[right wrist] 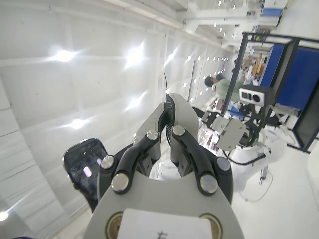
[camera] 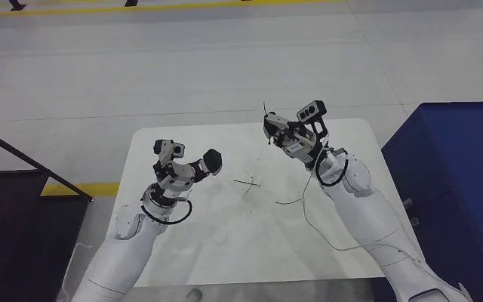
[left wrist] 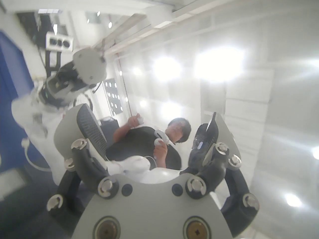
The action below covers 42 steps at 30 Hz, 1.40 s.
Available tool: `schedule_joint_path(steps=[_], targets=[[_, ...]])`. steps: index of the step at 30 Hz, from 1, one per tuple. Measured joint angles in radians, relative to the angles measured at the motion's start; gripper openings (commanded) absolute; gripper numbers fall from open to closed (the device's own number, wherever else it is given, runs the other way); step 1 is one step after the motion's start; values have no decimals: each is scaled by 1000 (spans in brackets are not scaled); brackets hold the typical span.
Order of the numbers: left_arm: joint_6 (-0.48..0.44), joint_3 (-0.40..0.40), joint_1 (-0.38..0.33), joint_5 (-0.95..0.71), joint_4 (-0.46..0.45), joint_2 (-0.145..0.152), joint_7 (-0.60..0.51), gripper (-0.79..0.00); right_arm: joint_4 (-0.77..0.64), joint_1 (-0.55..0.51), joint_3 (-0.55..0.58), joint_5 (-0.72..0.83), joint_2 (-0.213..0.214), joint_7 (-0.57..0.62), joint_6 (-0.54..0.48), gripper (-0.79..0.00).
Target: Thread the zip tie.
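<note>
White flat tabletop (camera: 226, 249) lies under both arms. Over its far part the right gripper (right wrist: 167, 100) is pressed together on a thin black plastic zip tie (right wrist: 165, 82), whose tip stands out beyond the pads. The left gripper (left wrist: 149, 118) has its fingers wide apart, with nothing between them. I judge the tie light, springy and slippery, so it is better taken near the tip. Its head is hidden, and the thin dark strips (camera: 247, 183) on the table are too small to identify.

Two hands (left wrist: 148, 118) (right wrist: 167, 103), one gripped zip tie (right wrist: 165, 82)
</note>
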Motion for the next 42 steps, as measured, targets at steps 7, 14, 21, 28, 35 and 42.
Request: schedule_joint_path(steps=[7, 14, 21, 28, 35, 42], targets=[[-286, 87, -43, 307, 113, -35, 77, 0, -67, -56, -18, -110, -7, -159, -30, -785], [-281, 64, -46, 335, 126, -32, 107, 0, -83, -61, -37, -192, -8, -174, -10, -785], [-216, 69, 27, 919, 44, -69, 529, 0, -99, -56, -78, -287, -25, -234, -13, -785], [-226, 125, 27, 1069, 68, -100, 683, -197, -71, -39, -95, -326, -41, -251, -15, -785], [-236, 113, 3, 1082, 90, -113, 730, -400, -40, -22, -99, -324, -54, -241, -13, -785], [-228, 102, -6, 1114, 90, -122, 752, -437, -19, -12, -87, -336, -61, -220, 3, -785]])
